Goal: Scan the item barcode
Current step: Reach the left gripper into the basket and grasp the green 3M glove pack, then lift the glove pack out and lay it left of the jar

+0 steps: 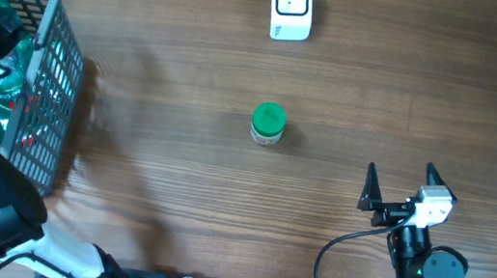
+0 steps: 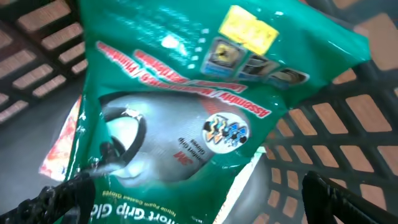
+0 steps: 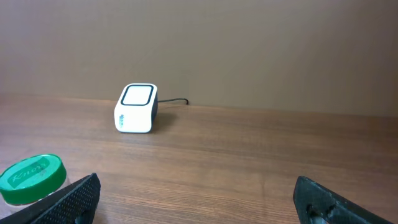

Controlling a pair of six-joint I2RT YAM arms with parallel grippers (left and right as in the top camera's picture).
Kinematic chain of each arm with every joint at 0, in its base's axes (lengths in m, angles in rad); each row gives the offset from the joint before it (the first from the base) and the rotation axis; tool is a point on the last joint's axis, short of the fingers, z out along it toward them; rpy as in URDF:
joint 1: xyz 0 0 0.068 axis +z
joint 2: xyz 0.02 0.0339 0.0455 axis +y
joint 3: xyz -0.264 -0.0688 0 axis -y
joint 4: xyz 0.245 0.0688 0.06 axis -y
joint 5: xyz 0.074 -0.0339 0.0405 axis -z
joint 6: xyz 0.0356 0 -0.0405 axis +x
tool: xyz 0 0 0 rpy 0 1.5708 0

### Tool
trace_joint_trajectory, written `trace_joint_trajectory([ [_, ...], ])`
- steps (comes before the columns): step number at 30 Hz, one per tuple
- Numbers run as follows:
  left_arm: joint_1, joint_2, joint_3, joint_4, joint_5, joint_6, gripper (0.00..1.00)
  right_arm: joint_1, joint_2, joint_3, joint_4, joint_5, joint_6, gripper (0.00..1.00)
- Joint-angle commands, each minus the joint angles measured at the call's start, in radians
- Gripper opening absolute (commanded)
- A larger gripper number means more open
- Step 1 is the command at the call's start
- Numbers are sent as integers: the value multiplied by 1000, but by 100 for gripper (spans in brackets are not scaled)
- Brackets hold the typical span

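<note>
A green glove package (image 2: 186,106) with a yellow sticker lies inside the grey basket (image 1: 42,81). My left gripper (image 2: 193,199) hangs close over it, open, with one finger at each side of the pack's lower end. No barcode shows on the pack's visible face. The white barcode scanner (image 1: 291,7) stands at the table's far edge, also seen in the right wrist view (image 3: 135,108). My right gripper (image 1: 401,170) rests open and empty at the near right, pointing toward the scanner.
A small jar with a green lid (image 1: 268,123) stands mid-table, between the scanner and my right gripper; its lid (image 3: 32,178) shows at the lower left of the right wrist view. More packets, one with red print (image 2: 62,143), lie in the basket under the green pack.
</note>
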Motion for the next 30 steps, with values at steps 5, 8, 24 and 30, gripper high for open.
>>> trace_joint_trajectory([
  [5, -77, 108, -1, 42, -151, 83, 100, -5, -5, -1, 5, 9, 13, 100],
  [8, -83, 143, -1, 65, -150, 84, 100, -5, -5, -1, 5, 10, 13, 100],
  [24, -118, 251, -1, 14, -353, 188, 4, -5, -5, -1, 5, 10, 13, 100],
  [30, -118, 200, 4, 6, -353, 187, 4, -5, -5, -1, 5, 10, 13, 100],
])
